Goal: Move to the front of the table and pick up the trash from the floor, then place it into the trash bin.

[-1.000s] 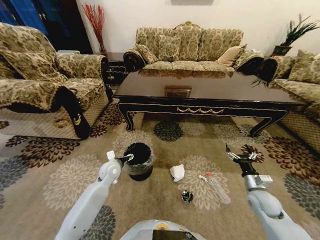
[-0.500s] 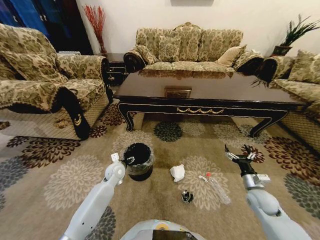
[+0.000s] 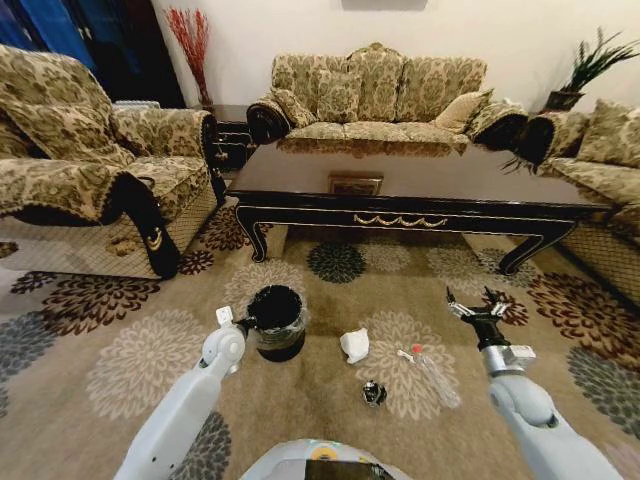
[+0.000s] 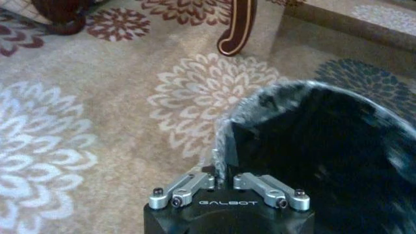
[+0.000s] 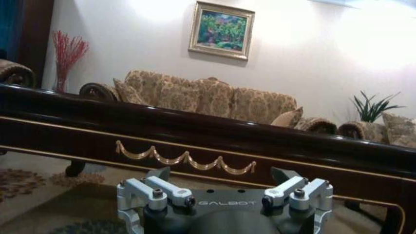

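From the head view, we see our left gripper (image 3: 243, 322) back a little toward our body since half a second ago, its tip at the near rim of the trash bin (image 3: 277, 320); our right gripper (image 3: 474, 306) has barely moved and hangs with its jaws spread wide, nothing in them, above the floral carpet (image 3: 120, 370). The trash lies where it lay: a crumpled white paper wad (image 3: 353, 345) just right of the bin, a small dark shiny piece (image 3: 374, 392) nearer us, and a clear plastic bottle (image 3: 435, 375) to the right of that. The coffee table (the long dark one with gold scrollwork) stands beyond them, before the sofa (image 3: 375, 95).

In the left wrist view, the left gripper (image 4: 219, 165) has its fingers drawn together on the bin's (image 4: 325, 146) liner edge, pinching the thin plastic at the rim. The word "GALBOT" is printed on the gripper body. A carved table leg (image 4: 237, 27) stands on the carpet (image 4: 97, 112) beyond.

In the right wrist view, the right gripper (image 5: 224, 175) is open and empty, again marked "GALBOT", facing the table's (image 5: 195, 131) gilt apron, with a framed painting (image 5: 221, 30) on the wall behind.
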